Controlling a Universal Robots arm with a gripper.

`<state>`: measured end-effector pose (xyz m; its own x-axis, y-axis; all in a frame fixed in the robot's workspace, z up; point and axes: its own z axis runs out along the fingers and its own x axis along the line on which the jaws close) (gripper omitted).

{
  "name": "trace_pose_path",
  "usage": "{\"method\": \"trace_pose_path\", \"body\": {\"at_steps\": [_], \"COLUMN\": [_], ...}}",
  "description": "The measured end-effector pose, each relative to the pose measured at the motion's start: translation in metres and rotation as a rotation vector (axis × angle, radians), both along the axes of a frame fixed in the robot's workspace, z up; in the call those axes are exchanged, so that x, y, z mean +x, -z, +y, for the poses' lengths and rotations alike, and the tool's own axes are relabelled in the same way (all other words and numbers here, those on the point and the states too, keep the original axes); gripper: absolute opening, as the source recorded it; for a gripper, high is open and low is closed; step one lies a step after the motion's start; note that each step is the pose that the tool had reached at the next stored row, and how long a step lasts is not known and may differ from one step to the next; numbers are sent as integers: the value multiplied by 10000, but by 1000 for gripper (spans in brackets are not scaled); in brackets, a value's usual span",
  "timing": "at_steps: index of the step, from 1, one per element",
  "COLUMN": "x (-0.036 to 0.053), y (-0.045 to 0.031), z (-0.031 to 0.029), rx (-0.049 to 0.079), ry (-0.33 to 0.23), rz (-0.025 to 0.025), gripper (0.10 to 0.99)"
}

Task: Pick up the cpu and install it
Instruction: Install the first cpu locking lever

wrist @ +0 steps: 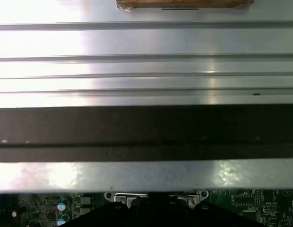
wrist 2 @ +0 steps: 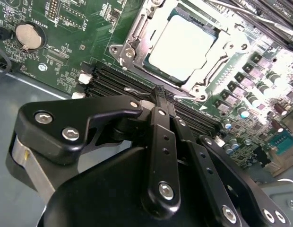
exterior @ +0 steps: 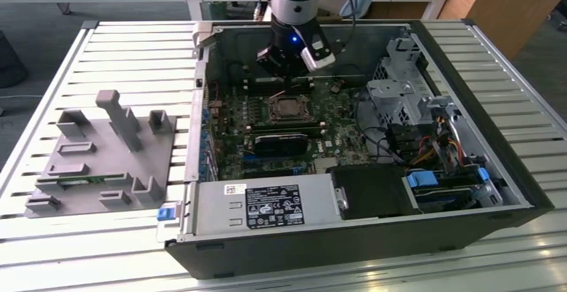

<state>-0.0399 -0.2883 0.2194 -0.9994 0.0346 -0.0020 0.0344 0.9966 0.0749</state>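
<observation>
Gripper (wrist 2: 160,101) fills lower frame, fingers pressed together, holding nothing — you see cpu (wrist 2: 183,42) upper centre, already seated in socket (wrist 2: 137,35), motherboard (wrist 2: 66,47) beneath.

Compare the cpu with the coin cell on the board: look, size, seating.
In the second wrist view:
1. Shape: the cpu is square; the coin cell is round.
2. Size: the cpu looks clearly larger than the coin cell.
3. Seating: the cpu sits in a metal-framed socket; the coin cell sits in a small round holder.
Shared: both have pale metallic tops and lie flat on the green board.
</observation>
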Motion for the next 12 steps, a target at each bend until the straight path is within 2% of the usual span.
{"method": "trace_pose_path", "body": {"at_steps": [12], "x": [108], "y": [63], "z": [25], "rx": [0], "ry": [0], "rz": [0], "gripper": [110]}}
